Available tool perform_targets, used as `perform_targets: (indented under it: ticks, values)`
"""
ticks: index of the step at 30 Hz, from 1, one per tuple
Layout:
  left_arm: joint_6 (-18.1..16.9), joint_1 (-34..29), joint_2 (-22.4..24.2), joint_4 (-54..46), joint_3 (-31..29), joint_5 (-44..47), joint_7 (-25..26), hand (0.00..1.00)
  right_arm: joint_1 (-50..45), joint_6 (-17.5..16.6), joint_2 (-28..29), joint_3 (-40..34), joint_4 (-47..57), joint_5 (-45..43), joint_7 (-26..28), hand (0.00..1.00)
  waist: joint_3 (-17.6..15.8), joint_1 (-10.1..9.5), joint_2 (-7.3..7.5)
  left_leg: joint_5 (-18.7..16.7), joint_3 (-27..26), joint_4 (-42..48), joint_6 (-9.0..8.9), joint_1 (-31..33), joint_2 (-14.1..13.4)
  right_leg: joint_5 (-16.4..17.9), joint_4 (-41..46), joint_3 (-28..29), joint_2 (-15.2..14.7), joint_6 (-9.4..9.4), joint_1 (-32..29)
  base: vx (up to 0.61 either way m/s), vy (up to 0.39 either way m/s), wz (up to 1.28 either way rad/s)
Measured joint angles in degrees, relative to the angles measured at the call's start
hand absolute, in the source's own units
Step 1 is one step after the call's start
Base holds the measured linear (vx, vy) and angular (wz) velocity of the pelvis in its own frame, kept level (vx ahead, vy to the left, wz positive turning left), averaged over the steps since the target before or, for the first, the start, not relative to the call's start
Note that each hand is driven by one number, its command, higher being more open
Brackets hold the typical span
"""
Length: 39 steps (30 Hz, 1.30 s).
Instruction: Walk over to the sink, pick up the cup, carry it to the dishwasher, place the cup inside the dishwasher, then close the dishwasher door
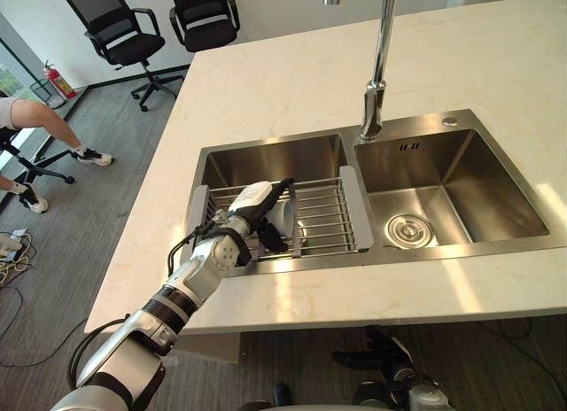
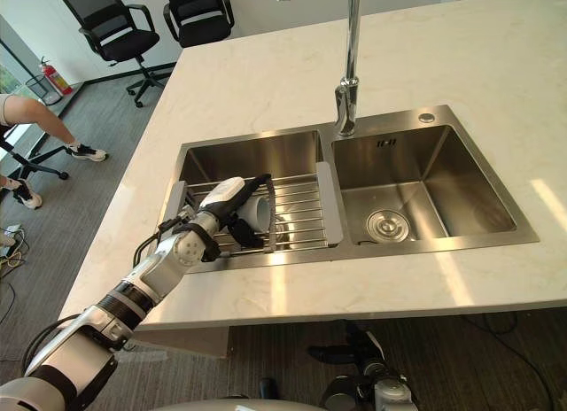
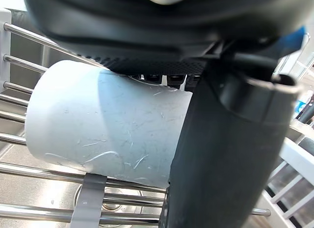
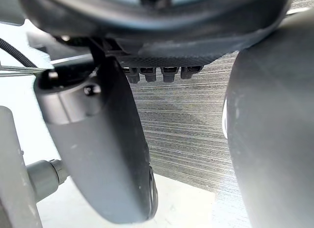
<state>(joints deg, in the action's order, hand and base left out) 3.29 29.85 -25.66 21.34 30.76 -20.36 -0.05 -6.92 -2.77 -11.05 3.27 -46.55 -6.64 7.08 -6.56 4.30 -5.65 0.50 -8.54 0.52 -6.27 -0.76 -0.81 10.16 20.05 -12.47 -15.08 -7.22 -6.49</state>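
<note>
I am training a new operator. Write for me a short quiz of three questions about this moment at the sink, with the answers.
1. Multiple choice: the cup rests on the wire rack in which way? A on its side; B upright; C mouth down.
2. True or false: the left hand is curled round the cup.
3. Fill in: the faucet stands at the back of the sink, between its two ___.

Key: 1 A; 2 false; 3 basins.
</note>
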Motion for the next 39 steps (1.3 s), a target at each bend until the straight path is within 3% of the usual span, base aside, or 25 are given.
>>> perform_targets:
  ticks: [19,28,39]
  values:
    - [-1.09,-2.91,-0.38,-1.39,-0.53,-1.12,3.48,1.0,0.02,0.17,-0.21,1.97,-0.56,-0.12,0.52,1.0,-0.02,-0.19,0.47,0.32,1.01,0.05,0.47,-0.27,-0.49,-0.08,-1.03,-1.93,0.45,0.09,1.78,0.0,0.0,0.03]
    - [-0.75,-5.57,-1.16,-10.3,-0.54,-1.79,3.96,1.0,-0.61,0.13,-0.26,2.01,-0.58,-0.13,0.5,1.0,0.29,-1.94,0.86,1.21,0.91,-0.03,1.74,0.21,-0.49,0.11,-0.73,-2.14,0.56,0.42,1.46,0.0,-0.001,0.01]
    - [0.7,-6.36,-1.15,-12.11,-0.71,-4.0,3.94,1.0,-1.71,0.15,0.14,2.19,-1.59,-0.66,0.51,1.0,3.26,-2.6,1.64,2.16,1.13,-1.42,2.86,0.18,-0.63,0.23,-0.25,-2.46,0.81,0.71,0.57,-0.01,0.001,0.01]
